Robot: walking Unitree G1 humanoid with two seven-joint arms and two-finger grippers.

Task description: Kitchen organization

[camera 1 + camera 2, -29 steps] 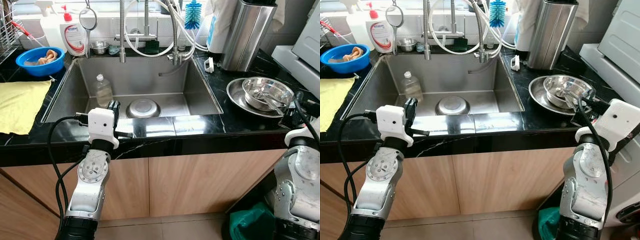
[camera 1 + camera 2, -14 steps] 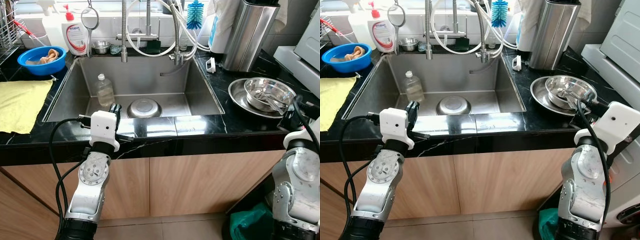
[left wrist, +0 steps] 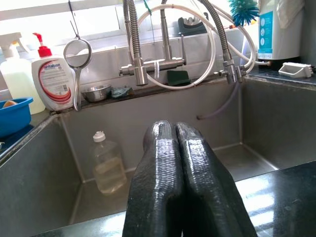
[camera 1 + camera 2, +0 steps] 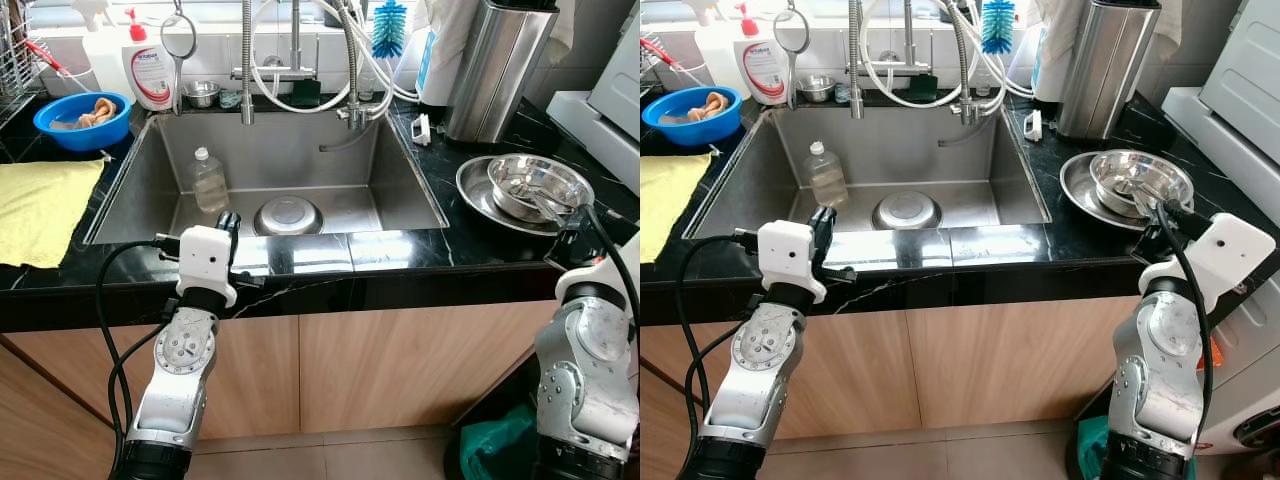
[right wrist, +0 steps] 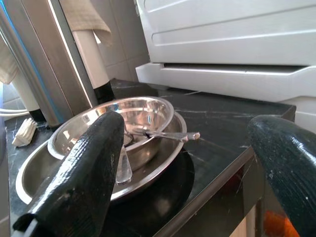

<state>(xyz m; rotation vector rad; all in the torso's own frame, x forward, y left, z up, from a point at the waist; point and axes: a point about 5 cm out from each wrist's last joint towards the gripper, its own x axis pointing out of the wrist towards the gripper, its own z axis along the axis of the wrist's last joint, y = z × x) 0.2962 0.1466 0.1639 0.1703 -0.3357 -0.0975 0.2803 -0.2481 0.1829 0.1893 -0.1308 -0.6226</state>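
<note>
A steel sink (image 4: 135,185) holds a clear plastic bottle (image 4: 208,180) standing upright and an upturned steel bowl (image 4: 287,215). My left gripper (image 4: 228,220) is shut and empty, hovering over the counter's front edge at the sink's near left corner, pointing over the sink to the right of the bottle (image 3: 107,165). On the right counter a steel bowl (image 4: 537,187) with utensils (image 5: 163,134) sits inside a wider steel dish (image 4: 473,192). My right gripper (image 5: 186,123) stands wide open just in front of that dish, level with the counter edge.
A blue bowl (image 4: 80,118), a yellow cloth (image 4: 40,205), a soap bottle (image 4: 148,72) and a hanging strainer (image 4: 176,40) are at the left. Taps and hoses (image 4: 300,60) rise behind the sink. A steel canister (image 4: 495,65) stands back right, with a white appliance (image 4: 600,100) beside it.
The view has hardly shifted. Both arms have hardly moved; the right arm has edged a little closer to the counter. The grippers' states are unchanged.
</note>
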